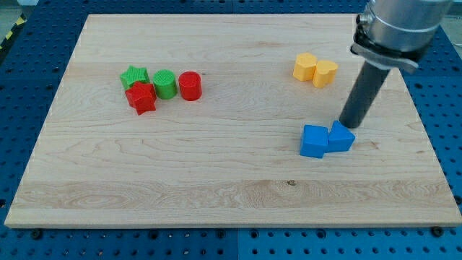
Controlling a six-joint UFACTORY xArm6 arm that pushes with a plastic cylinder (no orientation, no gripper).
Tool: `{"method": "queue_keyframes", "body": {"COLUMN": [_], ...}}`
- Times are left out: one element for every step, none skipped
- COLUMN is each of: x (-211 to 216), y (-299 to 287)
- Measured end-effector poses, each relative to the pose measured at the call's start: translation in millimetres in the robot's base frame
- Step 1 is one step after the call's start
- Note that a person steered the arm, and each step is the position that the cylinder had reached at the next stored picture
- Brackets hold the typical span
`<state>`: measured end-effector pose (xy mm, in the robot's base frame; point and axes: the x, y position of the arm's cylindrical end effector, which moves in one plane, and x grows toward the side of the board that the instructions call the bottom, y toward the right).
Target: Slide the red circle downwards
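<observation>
Counter (231, 180): you see a pale wooden board on a blue pegboard surface, carrying three clusters of blocks.
Arm: you see it enter at the far right, a grey collar above a straight dark rod.
My tip (349, 126): it sits at the far edge of the blue pair, just beside or touching them, you cannot tell which. It is well apart from the red circle.
Fingers: there are none for you to check; the arm ends in the rod alone.
Blue blocks: two touching on the right, a blue cube (314, 141) and a second blue block (341, 137) to its right.
Yellow blocks: a touching pair far right, one yellow block (305, 66) and another (325, 73).
Left cluster: a green star (134, 76), a red star (141, 97) just nearer you, and a green cylinder (164, 84).
Red circle (189, 85): you find it at the right end of the left cluster, just beside the green cylinder.
</observation>
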<state>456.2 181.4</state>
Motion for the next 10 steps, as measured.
{"method": "queue_keyframes", "body": {"x": [-36.2,-64.2,-94.5,-104.3,-89.2,-86.4,-86.4,-85.9,-73.5,-50.7], "y": [-22.1,-84.7,-156.9,-224.5,-273.8,-274.6,-260.4,-249.3,-249.3,-249.3]}}
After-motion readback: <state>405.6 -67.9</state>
